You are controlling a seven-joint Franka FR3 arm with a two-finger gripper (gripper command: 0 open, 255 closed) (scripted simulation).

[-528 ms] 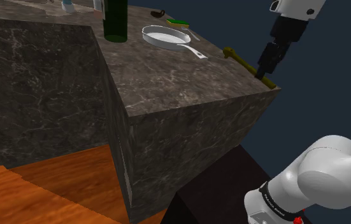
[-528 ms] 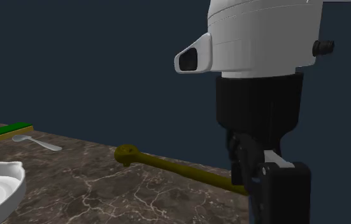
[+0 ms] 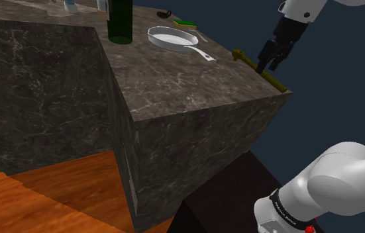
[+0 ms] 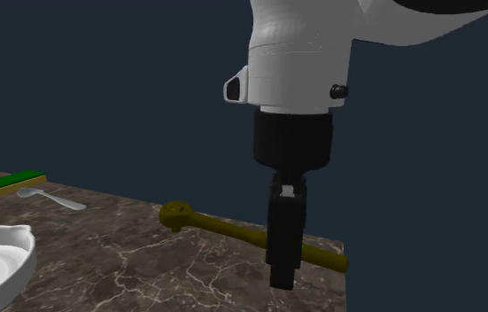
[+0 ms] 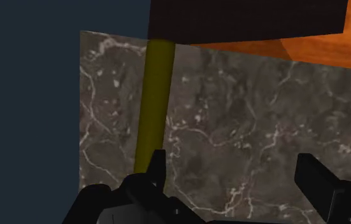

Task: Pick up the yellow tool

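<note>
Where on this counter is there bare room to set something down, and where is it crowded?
Free: the broad stretch of counter between the pan, the tool and the near corner. Crowded: the far end, with bottle, pan, sponge and spoon, and the tool's edge, where the gripper hangs.

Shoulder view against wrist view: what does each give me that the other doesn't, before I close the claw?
Shoulder view adds the white pan, dark green bottle and green sponge farther along the marble counter. Wrist view adds the alignment: the claw is open, with the yellow tool running to one finger, off the middle of the gap. Both share the claw, the tool, the counter and the orange floor.
</note>
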